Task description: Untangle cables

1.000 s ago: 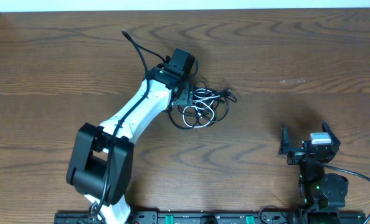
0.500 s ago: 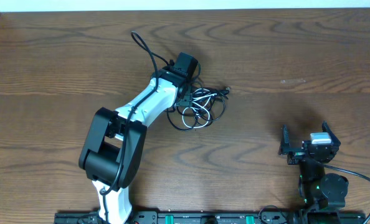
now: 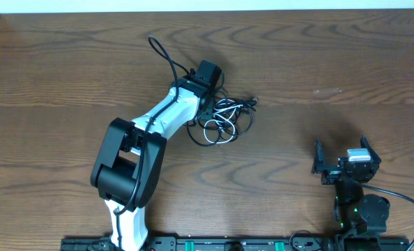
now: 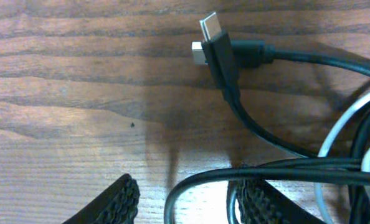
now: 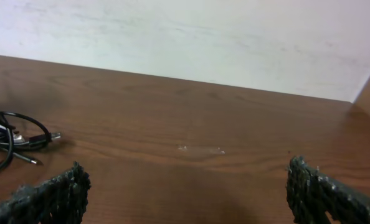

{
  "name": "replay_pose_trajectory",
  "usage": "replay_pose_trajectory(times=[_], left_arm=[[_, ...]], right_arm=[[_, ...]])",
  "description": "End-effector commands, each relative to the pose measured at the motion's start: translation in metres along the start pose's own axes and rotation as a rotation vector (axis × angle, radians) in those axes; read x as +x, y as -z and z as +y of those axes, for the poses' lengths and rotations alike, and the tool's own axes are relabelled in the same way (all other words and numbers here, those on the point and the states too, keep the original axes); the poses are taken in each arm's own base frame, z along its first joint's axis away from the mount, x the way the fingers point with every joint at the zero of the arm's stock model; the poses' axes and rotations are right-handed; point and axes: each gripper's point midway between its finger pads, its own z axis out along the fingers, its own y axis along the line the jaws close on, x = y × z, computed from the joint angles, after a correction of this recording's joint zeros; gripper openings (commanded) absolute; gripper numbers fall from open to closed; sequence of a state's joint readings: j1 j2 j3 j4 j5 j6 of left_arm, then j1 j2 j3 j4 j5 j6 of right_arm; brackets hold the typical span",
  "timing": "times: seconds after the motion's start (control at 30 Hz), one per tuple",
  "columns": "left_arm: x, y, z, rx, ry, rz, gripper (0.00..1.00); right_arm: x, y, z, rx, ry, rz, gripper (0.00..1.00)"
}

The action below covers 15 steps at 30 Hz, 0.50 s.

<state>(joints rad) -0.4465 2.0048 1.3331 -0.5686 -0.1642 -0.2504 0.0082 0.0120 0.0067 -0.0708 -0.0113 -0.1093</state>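
Just a dark brown worktop (image 3: pixel 332 56) with strong wavy wood grain, kinda glossy in spots. Plain white wall (image 5: pixel 172 37) runs along behind its far edge. There's a faint pale smudge (image 5: pixel 200 150) on the wood out toward the back, plus one tiny dark speck (image 4: pixel 132 124) elsewhere.

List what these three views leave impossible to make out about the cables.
Overhead: left arm covers part of the cables; crossings too small to trace.
Left wrist: white cable and black cable run off the right edge.
Right wrist: cables cut by the left edge.
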Motion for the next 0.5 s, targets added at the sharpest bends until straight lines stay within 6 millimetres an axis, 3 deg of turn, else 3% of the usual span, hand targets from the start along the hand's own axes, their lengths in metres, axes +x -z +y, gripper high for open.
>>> replay_pose_trajectory(times=[0.0, 0.23, 0.47], left_arm=[[0.001, -0.007, 0.003, -0.015, 0.001, 0.002, 0.54], [-0.012, -0.007, -0.001, 0.003, 0.014, -0.053, 0.54], [-0.012, -0.011, -0.002, 0.008, 0.033, -0.066, 0.55]], right_arm=[[0.001, 0.000, -0.003, 0.010, -0.013, 0.001, 0.99], [0.001, 0.000, -0.003, 0.010, -0.012, 0.001, 0.99], [0.001, 0.000, -0.003, 0.009, -0.013, 0.001, 0.99]])
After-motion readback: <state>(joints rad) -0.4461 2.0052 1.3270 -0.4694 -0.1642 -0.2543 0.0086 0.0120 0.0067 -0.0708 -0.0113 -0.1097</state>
